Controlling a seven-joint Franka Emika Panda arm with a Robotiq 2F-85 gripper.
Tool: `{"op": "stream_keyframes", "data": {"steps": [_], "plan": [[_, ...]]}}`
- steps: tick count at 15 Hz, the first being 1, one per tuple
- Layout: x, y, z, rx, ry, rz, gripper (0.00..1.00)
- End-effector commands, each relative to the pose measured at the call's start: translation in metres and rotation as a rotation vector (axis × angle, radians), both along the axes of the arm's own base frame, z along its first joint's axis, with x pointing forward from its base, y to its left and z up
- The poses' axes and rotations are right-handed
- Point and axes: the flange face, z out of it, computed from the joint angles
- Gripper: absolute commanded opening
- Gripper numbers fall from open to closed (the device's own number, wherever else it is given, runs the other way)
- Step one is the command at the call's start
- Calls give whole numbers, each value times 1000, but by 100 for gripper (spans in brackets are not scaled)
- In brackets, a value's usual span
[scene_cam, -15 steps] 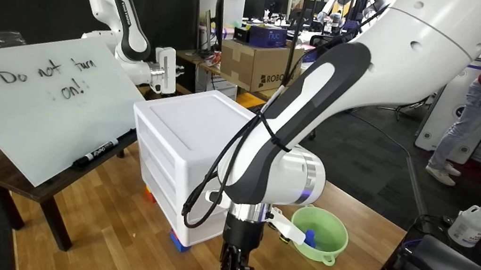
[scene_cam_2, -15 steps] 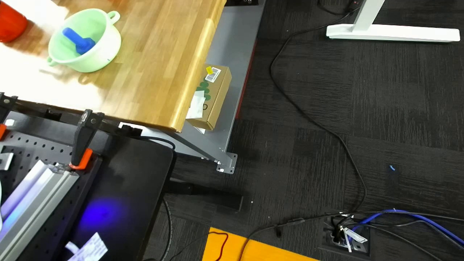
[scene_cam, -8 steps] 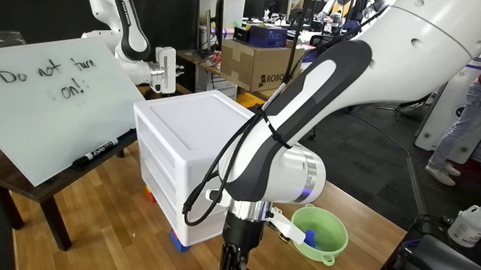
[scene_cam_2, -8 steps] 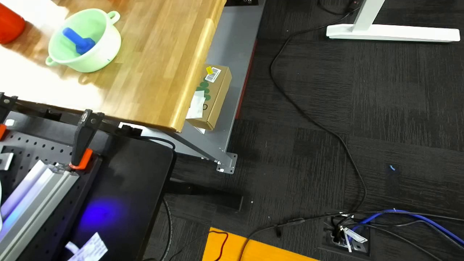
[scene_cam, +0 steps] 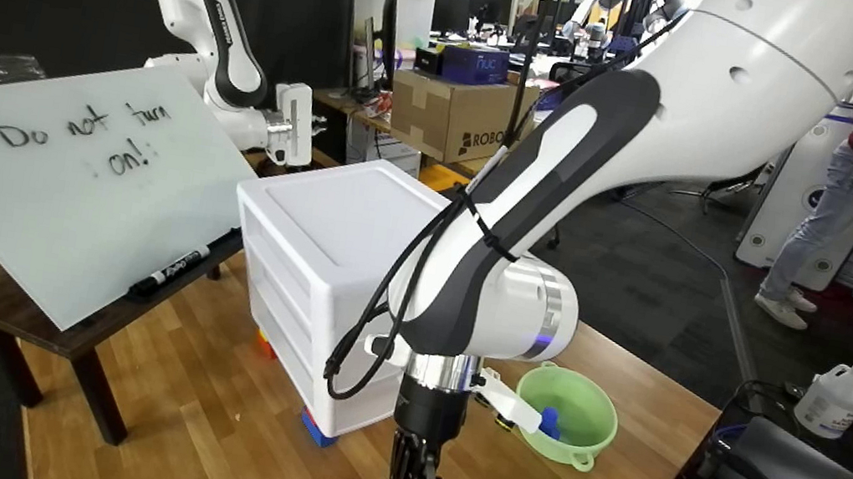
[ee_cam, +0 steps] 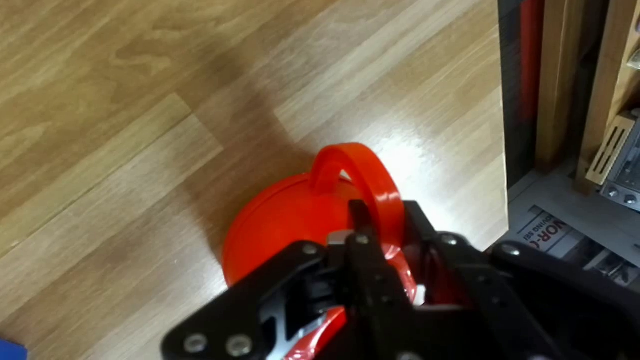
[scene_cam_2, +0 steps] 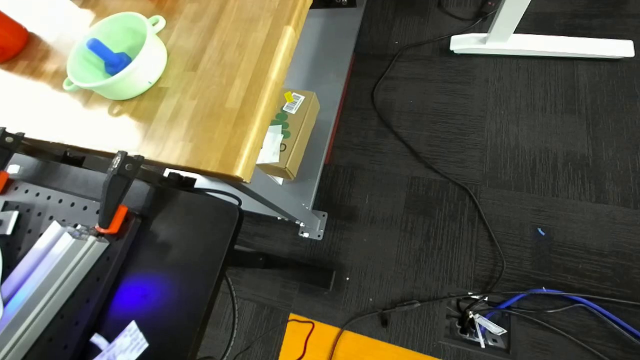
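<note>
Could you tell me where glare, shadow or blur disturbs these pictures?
Wrist view: white glare and a soft shadow on the light-brown wooden tabletop near the curved red plastic handle, the black metal gripper slightly out of focus; in an exterior view: the tabletop partly washed white, a blue glow on the flat black table.

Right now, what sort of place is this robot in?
Probably a robotics lab: there's another white robot arm, a cardboard box whose lettering starts "ROBO", and computer monitors at the back.
</note>
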Motion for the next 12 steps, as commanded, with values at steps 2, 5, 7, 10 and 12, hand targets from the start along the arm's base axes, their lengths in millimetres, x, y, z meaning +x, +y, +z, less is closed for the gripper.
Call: {"op": "stream_keyframes", "data": {"steps": [2,5,7,10,12], "plan": [[-2,0,10,7,-36,-7,5],[-14,3,27,-9,-80,-6,5],[-22,6,41,-19,-110,-5,5],[-34,8,60,-35,-137,-14,5],[-43,4,67,-42,-145,-27,5]]}}
